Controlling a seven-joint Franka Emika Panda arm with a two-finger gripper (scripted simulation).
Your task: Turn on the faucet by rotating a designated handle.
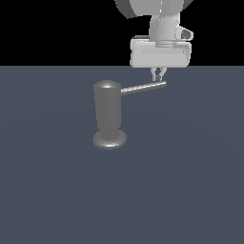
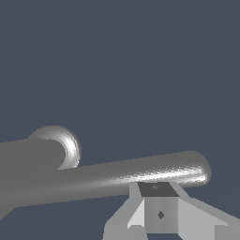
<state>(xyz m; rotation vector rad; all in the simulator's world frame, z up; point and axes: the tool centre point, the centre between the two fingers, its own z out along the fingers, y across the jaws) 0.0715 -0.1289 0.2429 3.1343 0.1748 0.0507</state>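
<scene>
The faucet is a dull grey upright cylinder on a flat round base. Its handle, a thin grey rod, sticks out from the cylinder's top toward the exterior view's right. My gripper hangs straight above the rod's outer tip, its two fingers pressed together and shut on nothing. The wrist view shows the fingers as one closed block right next to the handle near its rounded end, touching or nearly so. The faucet body lies farther along the rod.
A flat dark blue-grey floor spreads all around the faucet. No other objects show in either view.
</scene>
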